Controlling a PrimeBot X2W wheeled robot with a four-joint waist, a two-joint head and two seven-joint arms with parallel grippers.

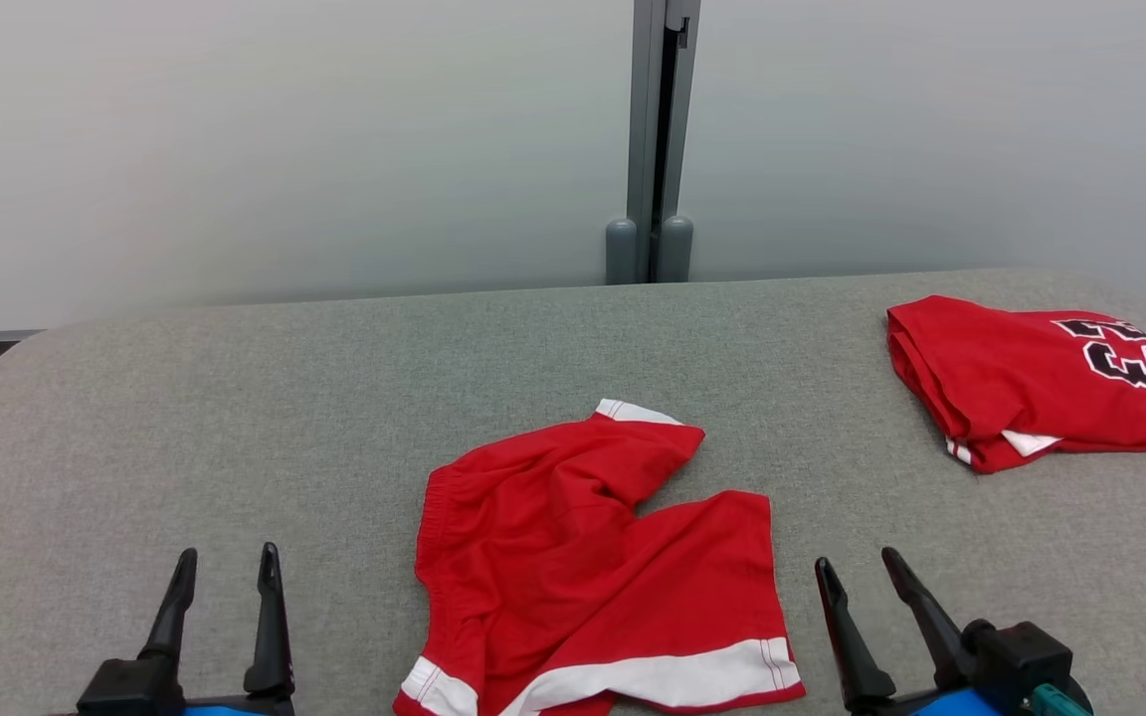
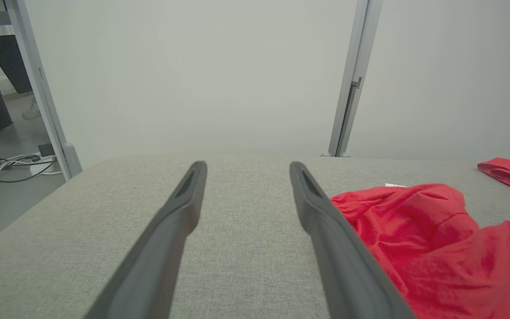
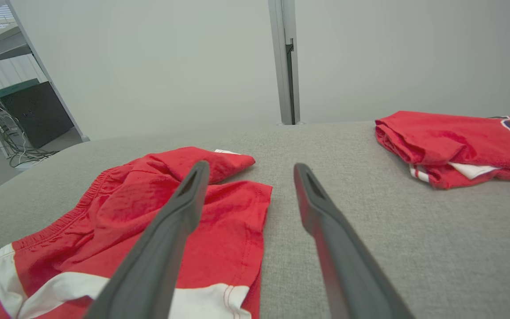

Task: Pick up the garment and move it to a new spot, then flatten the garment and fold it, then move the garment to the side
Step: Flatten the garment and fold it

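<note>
Now the left gripper (image 1: 227,553) and right gripper (image 1: 857,559) are sitting near, fingers spread apart and empty, flanking the crumpled red shorts (image 1: 593,577) lying mid-way across the table (image 1: 235,398), seemingly placed for a two-sided pickup.

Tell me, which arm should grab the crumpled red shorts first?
Right, I'd say. The open right claw sits just beside the shorts. The left claw is open too, but more bare table lies between it and them.
</note>
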